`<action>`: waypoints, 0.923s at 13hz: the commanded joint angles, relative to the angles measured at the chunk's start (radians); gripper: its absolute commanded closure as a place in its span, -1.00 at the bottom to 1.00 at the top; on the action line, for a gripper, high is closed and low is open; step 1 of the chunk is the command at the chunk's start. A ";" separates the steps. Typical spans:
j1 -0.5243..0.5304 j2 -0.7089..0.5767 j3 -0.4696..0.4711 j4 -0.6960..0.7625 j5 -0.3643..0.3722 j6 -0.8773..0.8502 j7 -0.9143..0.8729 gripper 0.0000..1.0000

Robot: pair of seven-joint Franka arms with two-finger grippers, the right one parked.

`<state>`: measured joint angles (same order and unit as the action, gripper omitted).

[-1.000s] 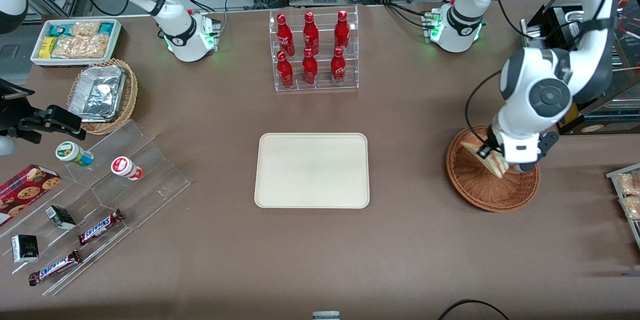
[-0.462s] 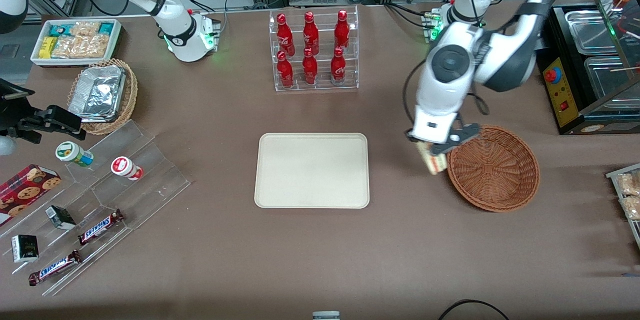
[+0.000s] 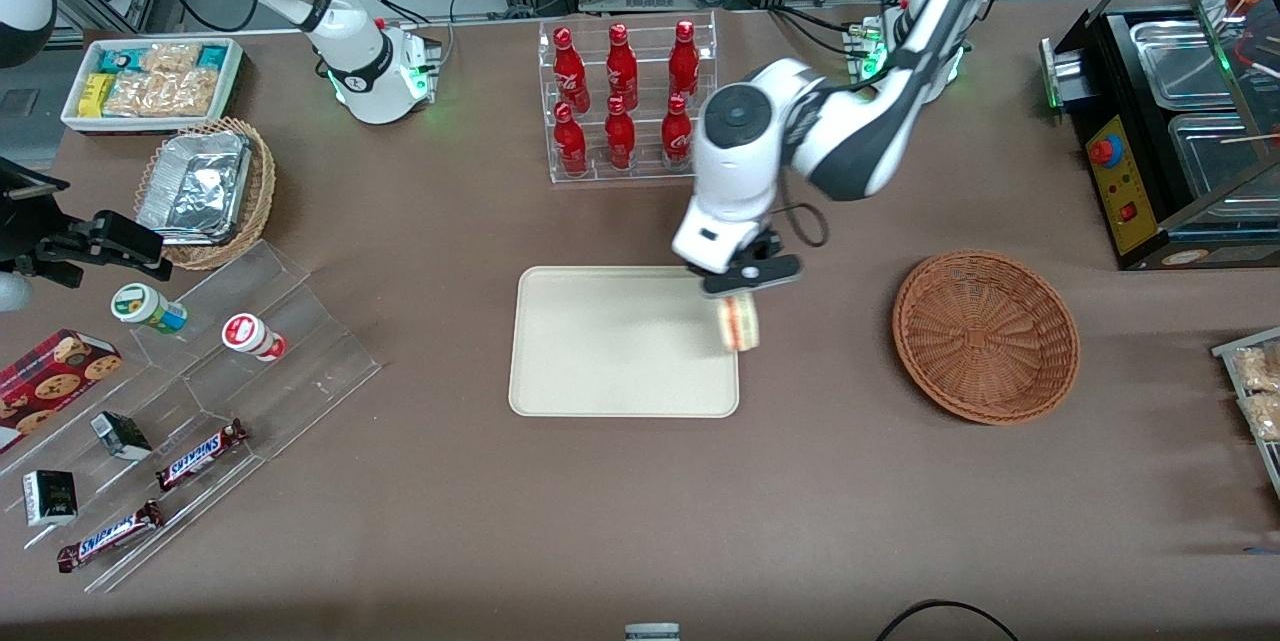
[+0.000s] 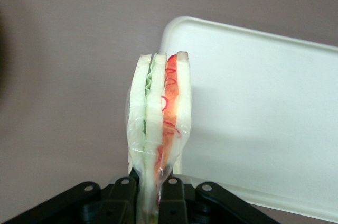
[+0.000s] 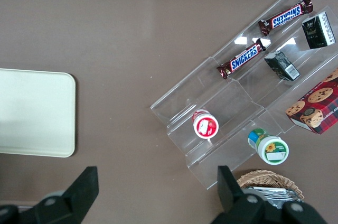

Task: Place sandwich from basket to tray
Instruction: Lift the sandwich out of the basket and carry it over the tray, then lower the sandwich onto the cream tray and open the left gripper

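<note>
gripping the sandwich (image 3: 740, 323) between closed fingers, the gripper (image 3: 738, 287) is hanging above the tray (image 3: 600, 351) edge nearest the basket (image 3: 985, 336), well apart.

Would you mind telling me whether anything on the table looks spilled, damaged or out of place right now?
Nothing stands out. The hand is shut on the wrapped sandwich, held edge-up and intact over the tray's edge nearest the basket. The tray is bare and nothing lies in the basket.
</note>
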<state>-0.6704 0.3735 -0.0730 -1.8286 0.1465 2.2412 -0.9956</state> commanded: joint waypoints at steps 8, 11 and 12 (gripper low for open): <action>-0.049 0.202 0.018 0.054 0.136 0.233 0.015 0.87; -0.044 0.219 0.018 0.052 0.136 0.270 0.041 0.48; -0.044 0.216 0.018 0.049 0.136 0.268 0.043 -0.60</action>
<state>-0.7046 0.5765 -0.0662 -1.8010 0.2662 2.5018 -0.9623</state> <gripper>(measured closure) 0.784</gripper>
